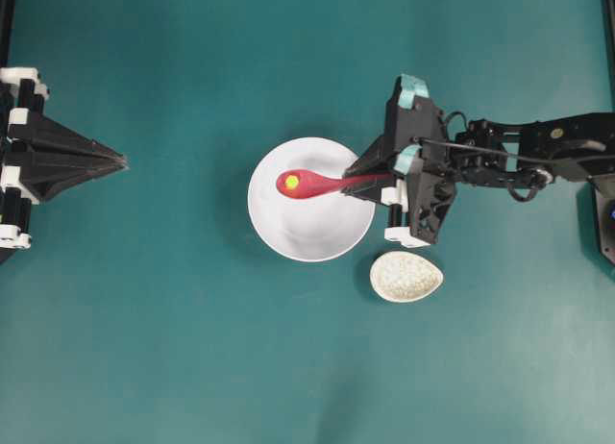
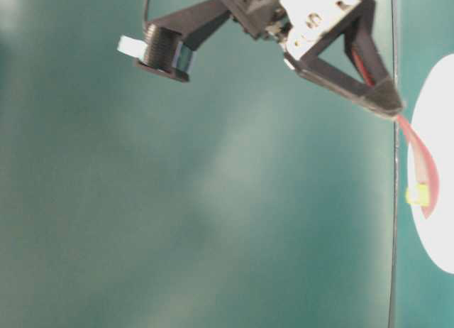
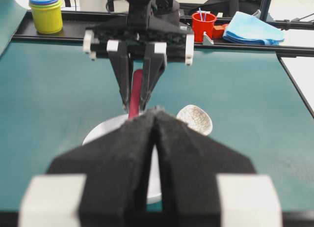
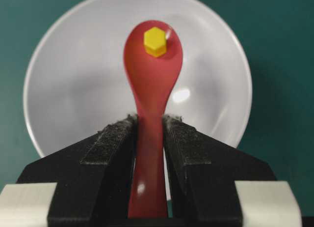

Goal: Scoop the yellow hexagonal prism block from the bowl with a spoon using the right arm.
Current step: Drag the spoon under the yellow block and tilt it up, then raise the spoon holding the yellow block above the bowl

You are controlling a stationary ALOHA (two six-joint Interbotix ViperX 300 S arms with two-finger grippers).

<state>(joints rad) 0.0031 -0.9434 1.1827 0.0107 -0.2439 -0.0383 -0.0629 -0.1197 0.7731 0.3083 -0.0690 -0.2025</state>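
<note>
My right gripper [image 1: 357, 178] [image 4: 149, 120] is shut on the handle of the red-pink spoon [image 1: 312, 184] [image 4: 152, 84], at the bowl's right rim. The spoon's scoop reaches over the white bowl [image 1: 317, 233] [image 4: 68, 94] and carries the tiny yellow hexagonal prism block [image 1: 292, 182] [image 4: 155, 41] near its tip. The table-level view shows the spoon [image 2: 423, 168] slanting down from the gripper with the block [image 2: 417, 194] in it. My left gripper [image 1: 117, 161] [image 3: 156, 114] rests shut and empty at the far left, pointing toward the bowl [image 3: 100, 131].
A small speckled beige egg-shaped dish [image 1: 405, 276] [image 3: 195, 119] lies just right of and below the bowl. Beyond the table's far edge in the left wrist view stand a yellow and blue cup [image 3: 45, 12], a red cup [image 3: 203, 24] and a blue cloth [image 3: 252, 29].
</note>
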